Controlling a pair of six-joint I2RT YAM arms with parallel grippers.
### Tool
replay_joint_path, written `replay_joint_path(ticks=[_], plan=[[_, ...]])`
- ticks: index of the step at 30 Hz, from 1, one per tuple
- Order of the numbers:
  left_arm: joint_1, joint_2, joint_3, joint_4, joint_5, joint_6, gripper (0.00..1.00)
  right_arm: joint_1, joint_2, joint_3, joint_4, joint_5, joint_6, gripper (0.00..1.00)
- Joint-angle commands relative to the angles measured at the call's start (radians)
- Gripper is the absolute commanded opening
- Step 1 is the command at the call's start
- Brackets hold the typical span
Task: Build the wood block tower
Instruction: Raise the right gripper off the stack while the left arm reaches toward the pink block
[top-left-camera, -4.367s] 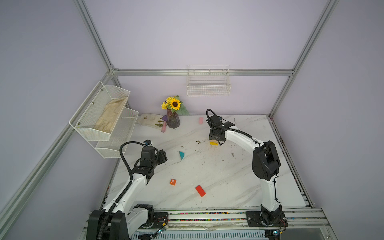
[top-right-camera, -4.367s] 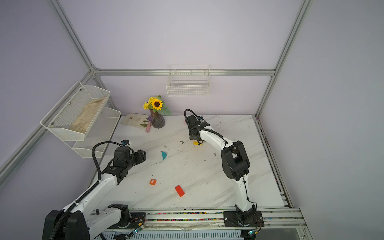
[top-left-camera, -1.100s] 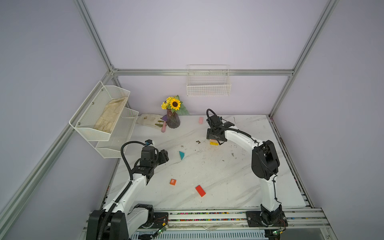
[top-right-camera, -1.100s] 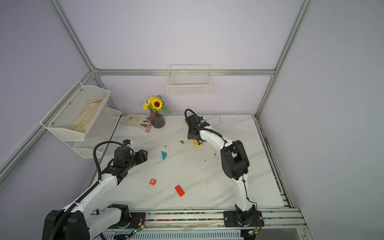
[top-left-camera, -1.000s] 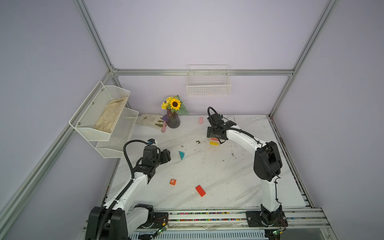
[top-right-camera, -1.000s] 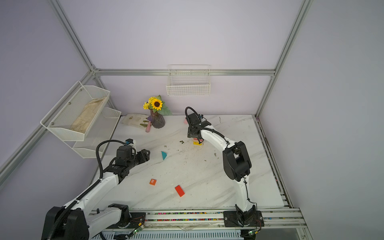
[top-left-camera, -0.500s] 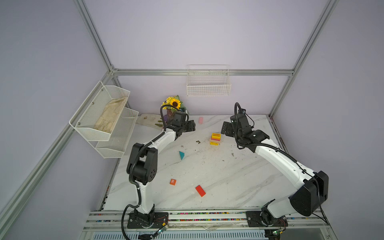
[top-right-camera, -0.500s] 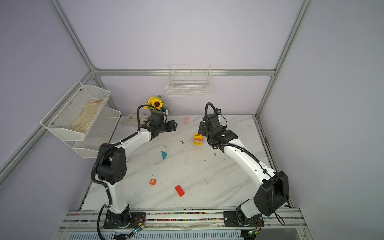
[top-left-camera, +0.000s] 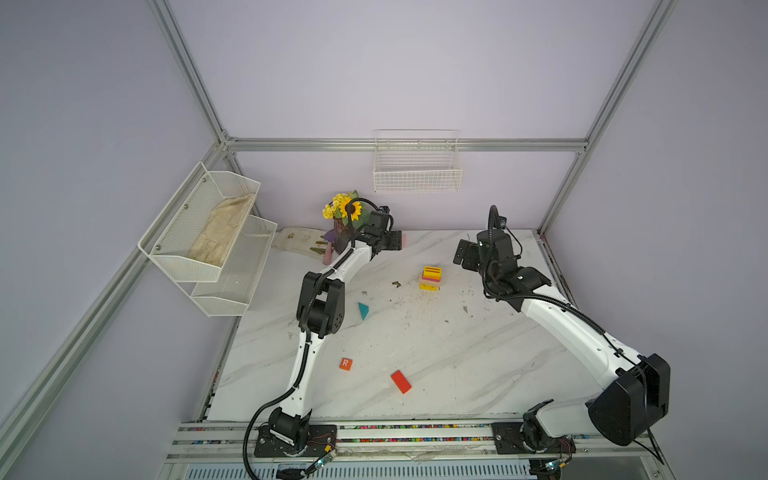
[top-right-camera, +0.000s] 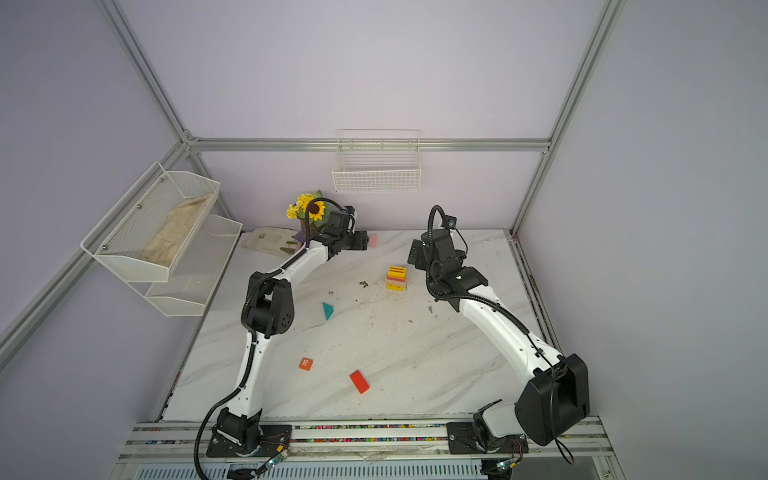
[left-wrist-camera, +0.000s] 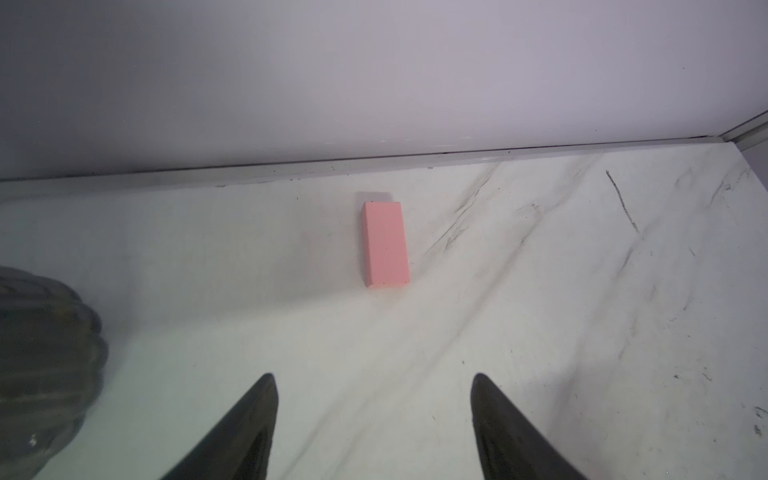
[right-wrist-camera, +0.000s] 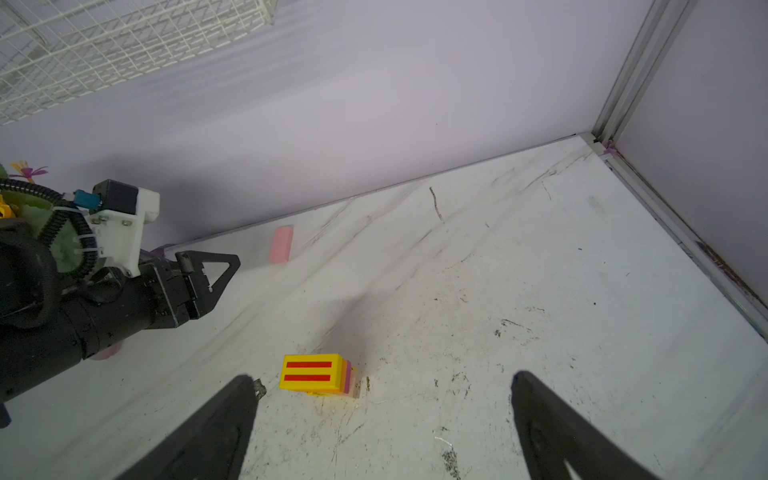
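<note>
Left arm, change: a second ago it sat folded at the near left of the desk. Now it reaches to the back wall past the flower vase, with the left gripper facing the pink block.
Right arm, change: it was bent over the tower. Now the right gripper stands back on the tower's right, apart from it.
Unmoved: the teal triangle, orange R cube and red slab lie loose where they were.
Left gripper: jaws spread and empty; the pink block lies flat ahead, untouched.
Right gripper: jaws spread wide, empty.
Tower: mid-back of the desk, with a yellow base, pale and pink layers, and a red-striped yellow top.
Left wrist view: shows the pink block whole; in the top views it is only a sliver beside the gripper.
Top views: the three loose pieces appear in both, and in neither wrist view.
Surface: white marbled desk, scuffed and dirt-speckled.
Room: lilac walls, aluminium frame, wire basket on the back wall, mesh shelves at left.
</note>
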Motion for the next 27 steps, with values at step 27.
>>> replay_joint_path(ticks=[27], plan=[[-0.053, 0.279, 0.275, 0.179, -0.171, 0.139, 0.91, -0.045, 0.114, -0.046, 0.147, -0.043, -0.013, 0.97]])
